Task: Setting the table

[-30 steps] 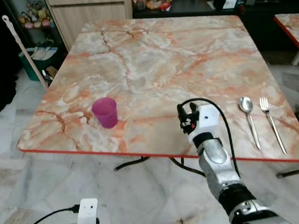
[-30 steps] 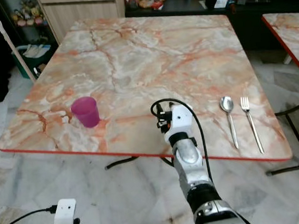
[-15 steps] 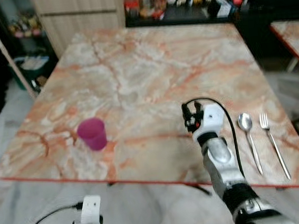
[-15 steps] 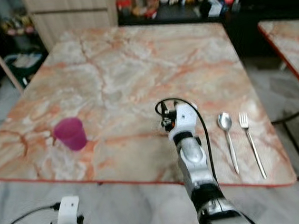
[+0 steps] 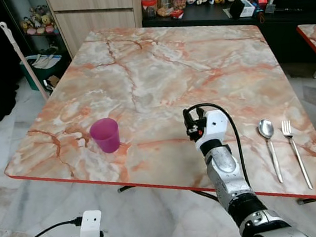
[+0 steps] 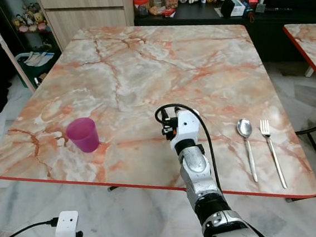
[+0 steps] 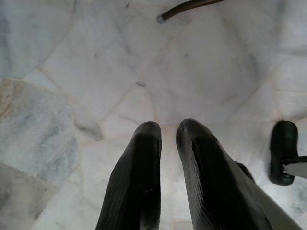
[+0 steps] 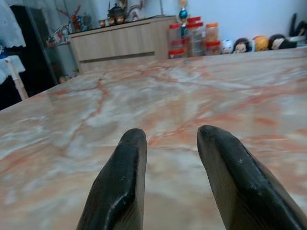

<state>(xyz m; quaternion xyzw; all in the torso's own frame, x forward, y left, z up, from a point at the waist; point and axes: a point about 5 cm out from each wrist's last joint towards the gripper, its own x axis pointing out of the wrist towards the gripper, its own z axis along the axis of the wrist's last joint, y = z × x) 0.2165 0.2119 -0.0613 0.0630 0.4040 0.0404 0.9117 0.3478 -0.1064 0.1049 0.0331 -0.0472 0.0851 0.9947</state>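
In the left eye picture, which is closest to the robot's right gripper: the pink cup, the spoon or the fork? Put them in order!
From the right gripper, over the table's near middle:
1. Spoon, on its right, nearest.
2. Pink cup, on its left, a bit farther than the spoon.
3. Fork, right of the spoon, farthest.

My head camera swings between the earlier pictures and now, so the whole scene slides: half a second ago it was blurred, and now it is sharp again. The orange-veined marble tabletop [image 5: 142, 69] sits a little lower in my view than a second ago. Against the tabletop, my right pincer [image 5: 191, 122] is a touch further in from the red near edge than a second ago, with its black fingers [image 8: 120, 187] parted above the marble. I see no shift of the things lying on the tabletop itself.
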